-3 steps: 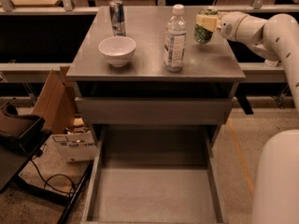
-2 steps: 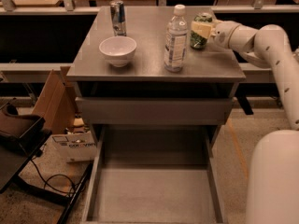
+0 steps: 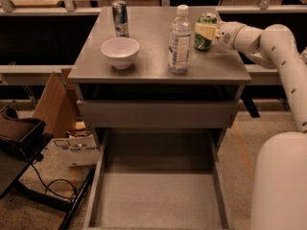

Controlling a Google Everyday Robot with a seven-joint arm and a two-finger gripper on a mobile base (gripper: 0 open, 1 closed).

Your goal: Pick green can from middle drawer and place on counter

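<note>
The green can (image 3: 205,38) is upright on the far right part of the counter (image 3: 153,63), just right of a water bottle. Its base rests on the surface. My gripper (image 3: 205,30) reaches in from the right on the white arm (image 3: 259,37). Its cream fingers (image 3: 203,29) are opening around the can's upper half. The middle drawer (image 3: 158,195) is pulled out wide below the counter, and its grey floor is bare.
On the counter stand a clear water bottle (image 3: 179,40), a white bowl (image 3: 120,51) and a taller silver-and-blue can (image 3: 120,18). A closed drawer front (image 3: 158,114) is above the open drawer. Cardboard (image 3: 53,104), a white box (image 3: 74,150) and cables lie at left. My white base (image 3: 280,186) is at right.
My gripper has carried the green can slightly left to a spot on the counter beside the water bottle, and slightly lower.
</note>
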